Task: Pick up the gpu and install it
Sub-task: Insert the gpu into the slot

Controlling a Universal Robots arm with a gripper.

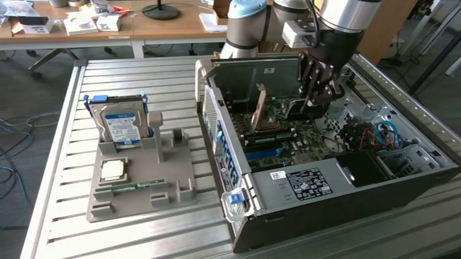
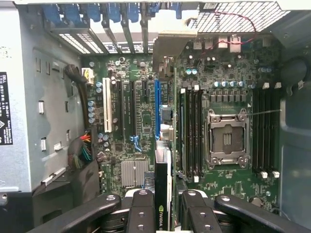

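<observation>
My gripper [image 1: 320, 100] hangs inside the open computer case [image 1: 346, 205], above the motherboard [image 2: 141, 141]. In the wrist view the gripper [image 2: 165, 200] is shut on the gpu [image 2: 163, 194], a thin card seen edge-on with a green logo on its black face between the two black fingers [image 2: 141, 211]. The card runs from the fingers toward the case's rear slots, and its silvery bracket [image 2: 167, 48] is at the far end. It hovers roughly in line with the long blue slot [image 2: 157, 109]. In the exterior view the gpu [image 1: 259, 108] stands upright on the left of the gripper.
A grey holder [image 1: 173, 189] on the slatted table holds a hard drive with a blue label [image 1: 121, 127], a processor chip [image 1: 114, 170] and a green memory stick [image 1: 133, 186]. Around the card are the empty processor socket [image 2: 228, 138], the memory slots [image 2: 192, 131], cables [image 2: 80, 150] and the case walls.
</observation>
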